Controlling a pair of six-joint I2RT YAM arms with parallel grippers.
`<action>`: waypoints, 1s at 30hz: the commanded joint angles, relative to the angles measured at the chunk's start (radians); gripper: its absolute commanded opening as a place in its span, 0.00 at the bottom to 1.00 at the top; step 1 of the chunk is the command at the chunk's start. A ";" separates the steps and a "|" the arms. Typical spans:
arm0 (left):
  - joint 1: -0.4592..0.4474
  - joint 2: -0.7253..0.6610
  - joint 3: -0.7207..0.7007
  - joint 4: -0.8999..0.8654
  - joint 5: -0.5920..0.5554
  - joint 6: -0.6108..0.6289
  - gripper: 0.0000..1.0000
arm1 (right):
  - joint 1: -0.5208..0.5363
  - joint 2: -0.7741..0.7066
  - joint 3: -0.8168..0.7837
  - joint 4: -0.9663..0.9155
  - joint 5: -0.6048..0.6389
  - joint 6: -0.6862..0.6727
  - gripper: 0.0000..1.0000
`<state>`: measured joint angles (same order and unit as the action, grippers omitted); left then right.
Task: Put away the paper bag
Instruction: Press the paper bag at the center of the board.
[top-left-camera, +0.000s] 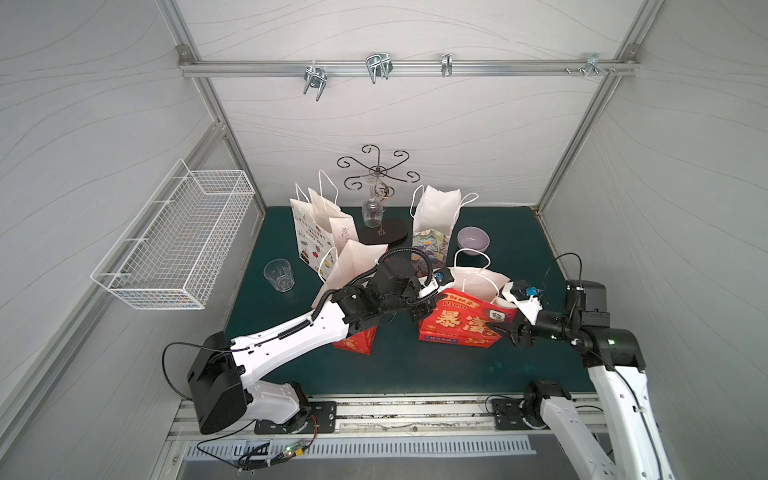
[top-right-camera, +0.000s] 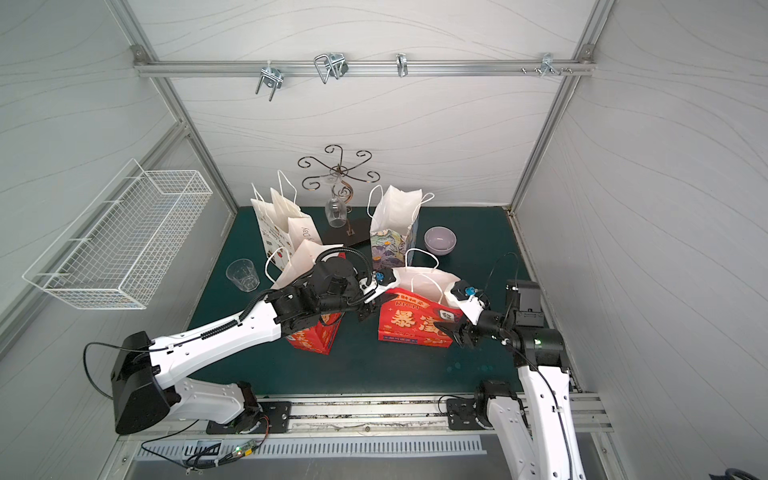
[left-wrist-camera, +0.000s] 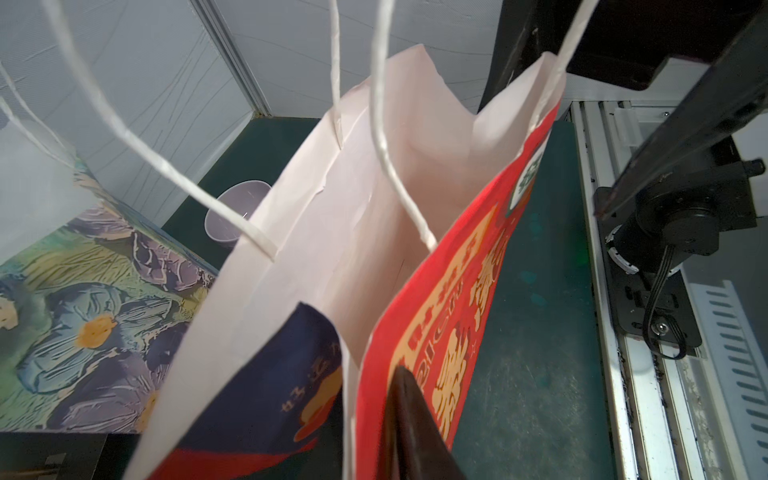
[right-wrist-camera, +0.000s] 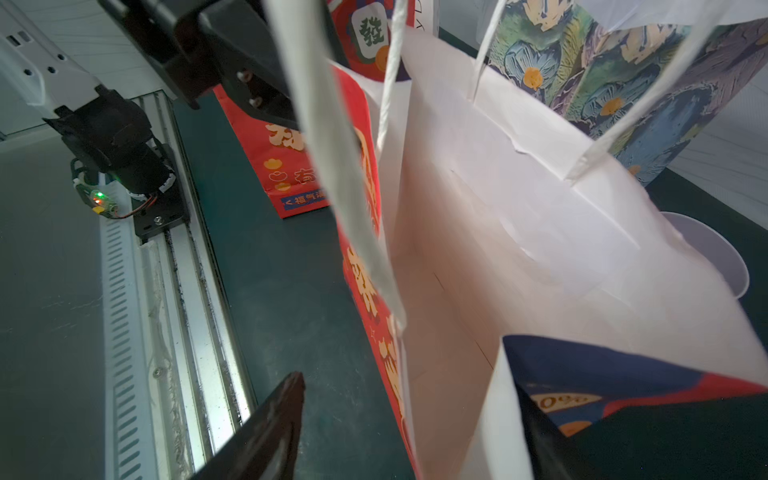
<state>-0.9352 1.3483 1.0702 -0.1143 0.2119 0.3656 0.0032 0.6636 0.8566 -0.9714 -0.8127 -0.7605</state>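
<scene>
Just robot-side of the purple bowl (top-left-camera: 473, 240), the red paper bag (top-left-camera: 457, 328) stands open, not put away yet; right gripper (top-left-camera: 503, 334) spread wide astride its end, left gripper (top-left-camera: 420, 310) against the other end, grip unclear.

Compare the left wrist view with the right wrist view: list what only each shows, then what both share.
Only the left wrist view shows the right arm's base. Only the right wrist view shows a second red bag and the left arm's base. Both share the open red bag with its white inside, the flowered bag and the bowl.
</scene>
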 joint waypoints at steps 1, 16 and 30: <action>0.004 -0.023 0.011 0.043 -0.002 0.004 0.17 | -0.003 -0.031 0.000 -0.044 -0.029 -0.027 0.72; 0.010 -0.026 0.028 -0.019 0.015 0.027 0.11 | -0.070 -0.045 -0.071 0.096 -0.060 0.015 0.61; 0.034 -0.058 -0.002 -0.014 0.012 0.016 0.00 | -0.064 -0.081 -0.088 0.104 0.065 0.088 0.77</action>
<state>-0.9089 1.3197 1.0683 -0.1600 0.2165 0.3805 -0.0631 0.6083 0.7811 -0.8700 -0.8391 -0.7296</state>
